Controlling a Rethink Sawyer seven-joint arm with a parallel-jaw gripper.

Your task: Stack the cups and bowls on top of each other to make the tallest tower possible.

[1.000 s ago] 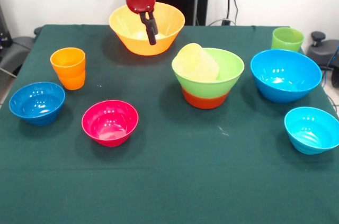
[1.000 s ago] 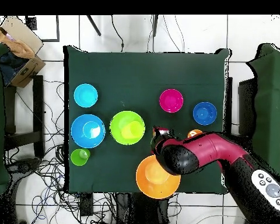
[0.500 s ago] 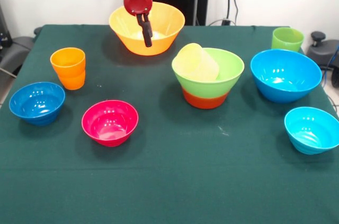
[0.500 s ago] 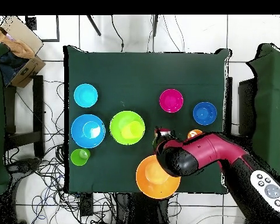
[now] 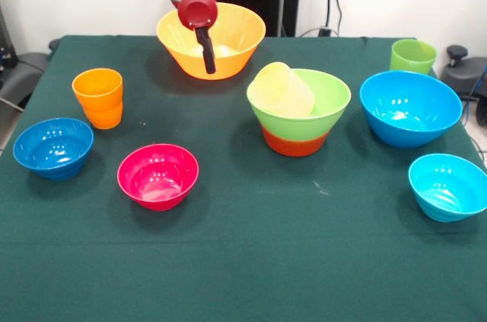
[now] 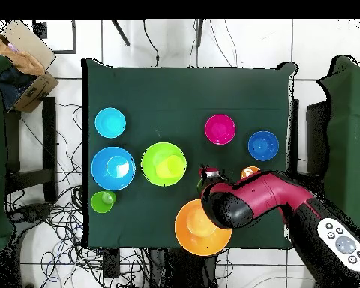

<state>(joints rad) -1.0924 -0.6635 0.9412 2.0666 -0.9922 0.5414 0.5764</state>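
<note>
My gripper (image 5: pixel 207 62) hangs in front of the big yellow-orange bowl (image 5: pixel 245 34) at the table's far side, holding nothing; in the overhead view the gripper (image 6: pixel 206 175) pokes out from under the arm. The tower is an orange-red bowl (image 5: pixel 295 144) with the light green bowl (image 5: pixel 329 109) nested in it and the pale yellow cup (image 5: pixel 281 89) lying tilted inside. The orange cup (image 5: pixel 98 97) stands at the left and the green cup (image 5: pixel 412 55) at the far right. The arm partly covers the orange cup (image 6: pixel 250 172) in the overhead view.
A magenta bowl (image 5: pixel 158 176) and a small dark blue bowl (image 5: pixel 53 147) sit front left. A big blue bowl (image 5: pixel 411 107) and a small cyan bowl (image 5: pixel 449 185) sit at the right. Chairs and cables surround the table (image 6: pixel 183 90).
The gripper has drifted a little to the left in the front view and sunk slightly, staying in front of the yellow-orange bowl. No bowl or cup has moved.
</note>
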